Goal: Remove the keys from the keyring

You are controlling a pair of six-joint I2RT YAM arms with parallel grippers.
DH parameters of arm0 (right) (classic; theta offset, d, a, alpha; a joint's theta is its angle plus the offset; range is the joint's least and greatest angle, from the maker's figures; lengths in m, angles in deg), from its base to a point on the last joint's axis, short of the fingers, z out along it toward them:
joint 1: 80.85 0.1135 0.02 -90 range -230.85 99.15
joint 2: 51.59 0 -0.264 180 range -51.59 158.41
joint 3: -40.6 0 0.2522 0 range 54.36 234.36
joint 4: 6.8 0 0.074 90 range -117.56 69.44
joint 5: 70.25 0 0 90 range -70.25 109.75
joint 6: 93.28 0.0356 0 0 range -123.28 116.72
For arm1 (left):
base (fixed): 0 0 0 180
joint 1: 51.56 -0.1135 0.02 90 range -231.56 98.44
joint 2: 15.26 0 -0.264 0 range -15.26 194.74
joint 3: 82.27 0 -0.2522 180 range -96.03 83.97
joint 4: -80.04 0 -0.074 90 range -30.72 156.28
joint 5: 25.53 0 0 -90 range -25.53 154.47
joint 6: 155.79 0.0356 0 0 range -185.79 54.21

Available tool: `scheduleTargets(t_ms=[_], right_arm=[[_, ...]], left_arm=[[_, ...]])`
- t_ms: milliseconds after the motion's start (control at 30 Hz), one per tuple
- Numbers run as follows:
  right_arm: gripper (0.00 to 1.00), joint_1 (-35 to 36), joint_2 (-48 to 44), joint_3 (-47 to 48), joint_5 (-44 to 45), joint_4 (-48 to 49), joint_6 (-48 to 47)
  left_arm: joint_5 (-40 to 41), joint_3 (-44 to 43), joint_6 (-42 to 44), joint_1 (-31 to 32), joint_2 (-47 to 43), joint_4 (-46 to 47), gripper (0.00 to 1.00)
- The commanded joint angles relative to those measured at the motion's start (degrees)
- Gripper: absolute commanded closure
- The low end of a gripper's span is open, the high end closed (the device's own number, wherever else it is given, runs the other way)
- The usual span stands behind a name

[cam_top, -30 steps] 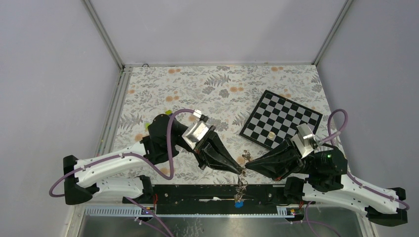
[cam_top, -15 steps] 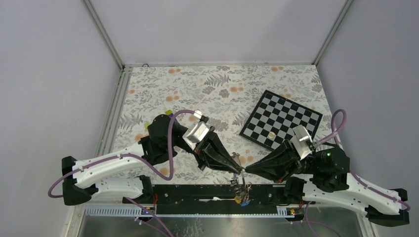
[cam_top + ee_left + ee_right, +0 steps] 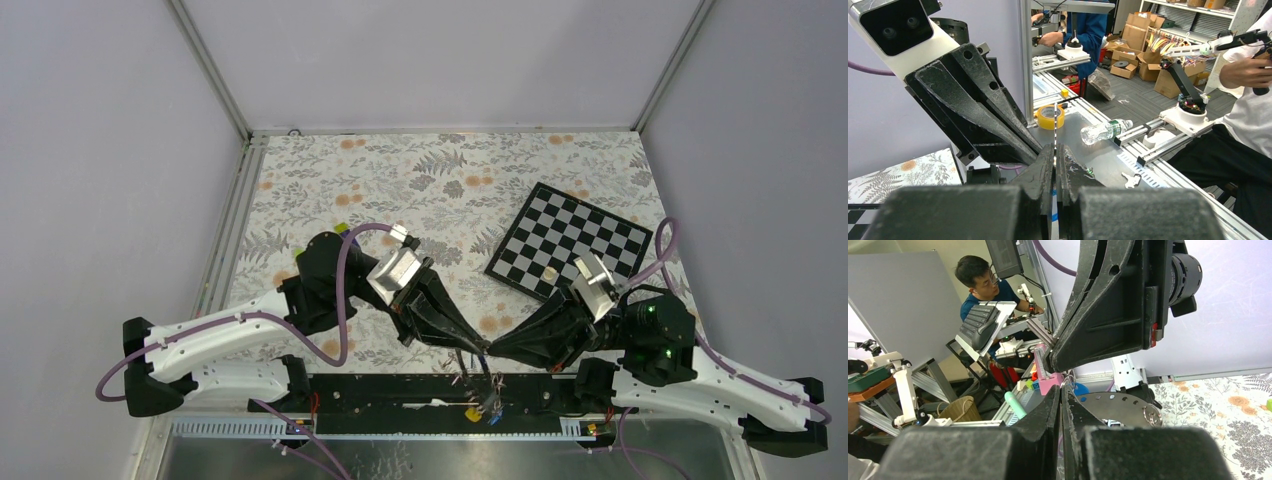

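Left hand [image 3: 483, 346] and right hand [image 3: 494, 350]: tips meet just beyond the middle of the black rail [image 3: 390, 386]; the left fingers are clamped narrow on the keyring [image 3: 1054, 131], seen edge-on as a thin strip, and the right fingers are pressed together on something hidden. Keyring: judged stiff, light, slick metal, best pinched flat across its band. Keys [image 3: 480, 398]: dangling over the rail, loose and apt to swing, each best taken by its head; against a second ago, the right tip sits nearer the rail and the bunch hangs fanned, not strung.

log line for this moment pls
left gripper: shut on keyring | right gripper: shut, tips meeting | keys: hanging beneath grippers
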Motion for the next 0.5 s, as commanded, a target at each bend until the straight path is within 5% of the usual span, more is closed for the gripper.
scheduleTargets(t_ms=[0,467], right_arm=[[0.93,-0.07,-0.52,-0.11,-0.8,3.98,1.29],[1.0,-0.08,-10.18,-6.27,10.83,12.73,0.81]], left_arm=[[0.41,-1.02,0.14,-0.22,-1.88,2.97,0.99],[0.33,-0.67,-0.21,-0.24,-2.17,3.15,0.99]])
